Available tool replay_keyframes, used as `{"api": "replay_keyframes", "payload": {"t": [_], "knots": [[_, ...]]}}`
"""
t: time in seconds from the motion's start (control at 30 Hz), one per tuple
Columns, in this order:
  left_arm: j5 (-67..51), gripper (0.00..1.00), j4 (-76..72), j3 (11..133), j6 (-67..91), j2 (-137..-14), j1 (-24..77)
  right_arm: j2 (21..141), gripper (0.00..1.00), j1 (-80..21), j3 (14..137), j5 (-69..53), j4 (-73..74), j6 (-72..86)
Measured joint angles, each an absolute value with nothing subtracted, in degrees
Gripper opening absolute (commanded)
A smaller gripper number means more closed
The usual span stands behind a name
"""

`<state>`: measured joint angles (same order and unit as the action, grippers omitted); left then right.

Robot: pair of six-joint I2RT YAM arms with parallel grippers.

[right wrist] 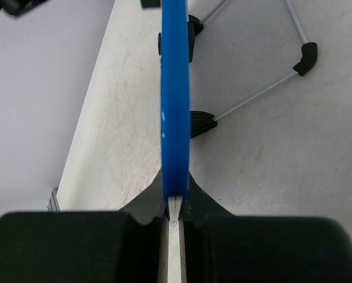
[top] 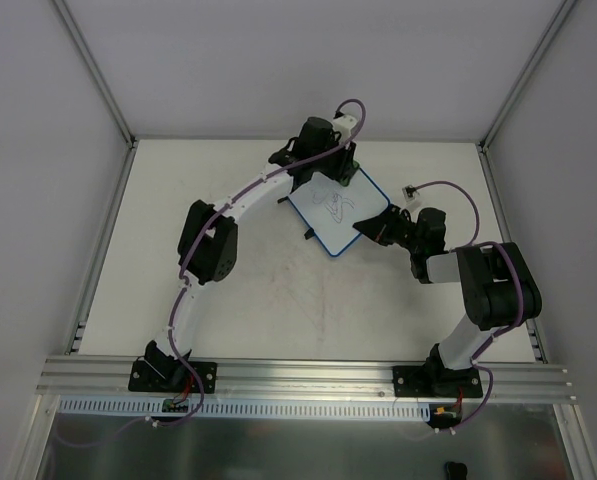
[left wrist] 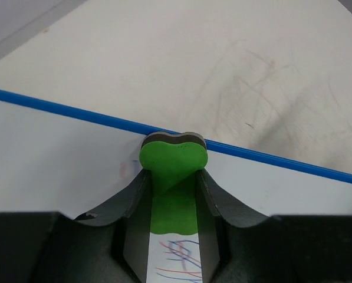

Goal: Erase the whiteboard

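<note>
**Both hands closed, one on the whiteboard's edge and one on the eraser**

The whiteboard (top: 338,212) is sitting over the worktop (top: 278,320) between the two hands, with one corner pointing toward the arm bases. I cannot tell whether it is lying flat or tilting.

The left hand (left wrist: 173,174) is reaching in over the whiteboard's far edge. Its fingers are pinching a green bone-shaped eraser (left wrist: 173,162) around the narrow waist, closed only as far as the eraser allows. The eraser's dark-backed end is sitting right at the whiteboard's blue frame (left wrist: 270,159), apparently touching the white surface just inside it.

Scribbles (top: 336,205) in several colours are showing near the whiteboard's middle. In the left wrist view they are showing below the eraser, between the fingers.

The right hand (right wrist: 174,203) is clamping the whiteboard's right edge. Its fingers are shut tight on the frame, which is showing edge-on in the right wrist view.

Two black clips (right wrist: 202,124) are gripping that same frame beyond the right hand. Thin wire legs (right wrist: 252,94) with black end caps are running from the clips out across the worktop beside the whiteboard.
</note>
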<state>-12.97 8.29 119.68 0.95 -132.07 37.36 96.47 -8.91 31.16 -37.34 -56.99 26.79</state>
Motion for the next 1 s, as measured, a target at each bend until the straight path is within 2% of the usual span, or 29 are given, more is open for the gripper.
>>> {"api": "replay_keyframes", "payload": {"t": [0.37,0.6,1.0], "knots": [[-11.92,0.00,8.38,123.92,9.37,-136.73,28.21,95.81,0.00,-9.30,31.16,-38.41,-57.98,26.72],[-12.34,0.00,8.05,123.57,6.81,-136.68,28.86,95.74,0.00,-9.30,31.16,-38.46,-57.78,26.79],[-14.52,0.00,6.26,112.51,-4.80,-129.05,35.73,95.74,0.00,-9.28,31.16,-38.37,-57.41,26.94]]}}
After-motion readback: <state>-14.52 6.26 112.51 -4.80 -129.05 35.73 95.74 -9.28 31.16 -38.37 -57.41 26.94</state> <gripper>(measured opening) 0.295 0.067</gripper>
